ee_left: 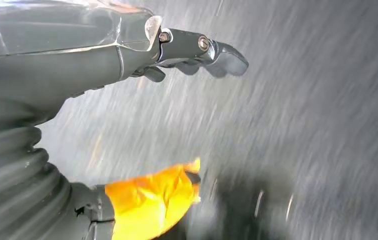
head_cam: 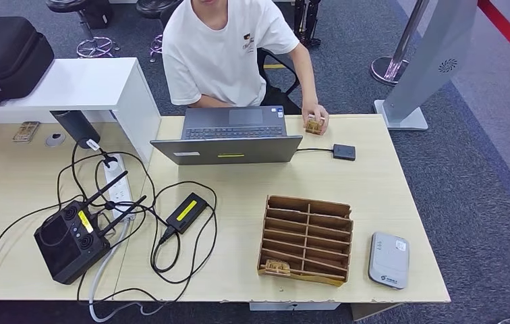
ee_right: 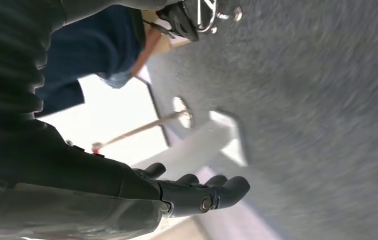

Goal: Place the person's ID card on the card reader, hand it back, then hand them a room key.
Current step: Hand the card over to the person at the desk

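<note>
A person in a white T-shirt (head_cam: 222,50) sits across the table and holds a small wooden ID card (head_cam: 315,124) on the table's far edge, beside the laptop. A grey-white card reader (head_cam: 388,260) lies at the near right corner. A wooden slotted rack (head_cam: 306,237) stands to its left, with one wooden key card (head_cam: 277,268) in its nearest row. My left hand (ee_left: 182,50) hangs over grey carpet, fingers stretched out and holding nothing. My right hand (ee_right: 192,192) also hangs beside me with its fingers apart and nothing in them.
An open laptop (head_cam: 235,135) faces the person, with a small black box (head_cam: 344,152) cabled to it. A black controller (head_cam: 70,239), a power adapter (head_cam: 186,211) and loose cables cover the table's left half. A white stand (head_cam: 434,61) rises at the far right.
</note>
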